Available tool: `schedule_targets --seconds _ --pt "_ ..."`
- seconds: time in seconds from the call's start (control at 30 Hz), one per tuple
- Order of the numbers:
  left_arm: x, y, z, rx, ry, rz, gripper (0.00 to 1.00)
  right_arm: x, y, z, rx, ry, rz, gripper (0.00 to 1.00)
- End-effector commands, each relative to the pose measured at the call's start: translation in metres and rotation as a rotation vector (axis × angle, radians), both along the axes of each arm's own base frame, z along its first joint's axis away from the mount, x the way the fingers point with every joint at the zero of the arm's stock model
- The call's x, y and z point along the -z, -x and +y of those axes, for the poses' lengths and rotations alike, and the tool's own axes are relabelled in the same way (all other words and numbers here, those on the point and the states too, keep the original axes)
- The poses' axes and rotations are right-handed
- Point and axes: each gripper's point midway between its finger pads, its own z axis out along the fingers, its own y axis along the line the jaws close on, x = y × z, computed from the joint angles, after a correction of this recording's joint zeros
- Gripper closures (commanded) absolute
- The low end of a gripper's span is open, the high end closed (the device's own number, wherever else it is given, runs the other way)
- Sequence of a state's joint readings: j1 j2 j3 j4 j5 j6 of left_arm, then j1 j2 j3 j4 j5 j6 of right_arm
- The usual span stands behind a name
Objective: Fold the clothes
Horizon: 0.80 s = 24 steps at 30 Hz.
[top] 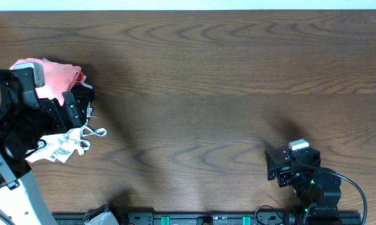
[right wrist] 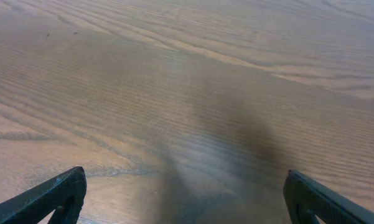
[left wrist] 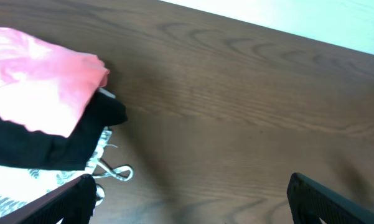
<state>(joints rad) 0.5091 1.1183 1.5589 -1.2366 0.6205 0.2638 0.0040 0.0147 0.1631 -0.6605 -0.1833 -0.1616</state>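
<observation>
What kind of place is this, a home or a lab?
Probably a robotics lab bench, not a home: a brown wood-grain table, a black left robot arm and a black right robot arm mounted by it, and just a small clothes pile topped by a crumpled salmon-pink T-shirt.

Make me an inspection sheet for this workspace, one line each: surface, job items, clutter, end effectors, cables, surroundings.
Surface: brown wood-grain table, shadows from the arms on it.
Job's things: pink T-shirt, bunched at the far left, lying on top of the pile, not yet folded.
Clutter: black garment under the T-shirt; white leaf-print garment beneath and nearer the front edge.
End effectors: left end effector open, empty, at the pile's edge; right end effector open, empty, over bare wood.
Cables: one black cable looping by the right arm's base.
Surroundings: pale strip beyond the far edge; black rail along the near edge.
</observation>
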Motion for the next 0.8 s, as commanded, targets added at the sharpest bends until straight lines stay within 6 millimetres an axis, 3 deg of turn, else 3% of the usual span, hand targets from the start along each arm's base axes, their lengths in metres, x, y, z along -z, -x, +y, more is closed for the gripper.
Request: schedule_targets --seconds 0.0,0.23,0.43,0.77 --pt "-0.007 0.008 -0.013 0.043 -0.031 -0.031 0.02 0.0 0.0 0.002 -0.004 -0.013 0.001 0.01" --pt "-0.016 0.035 -0.039 0.115 -0.208 -0.103 0.02 0.0 0.0 0.002 -0.004 -0.013 0.001 0.01" --pt "-0.006 0.036 -0.067 0.259 -0.287 -0.273 0.02 0.0 0.0 0.002 -0.004 -0.013 0.001 0.01" --pt "0.083 0.031 -0.091 0.35 -0.29 -0.411 0.02 0.0 0.0 0.002 -0.004 -0.013 0.001 0.01"
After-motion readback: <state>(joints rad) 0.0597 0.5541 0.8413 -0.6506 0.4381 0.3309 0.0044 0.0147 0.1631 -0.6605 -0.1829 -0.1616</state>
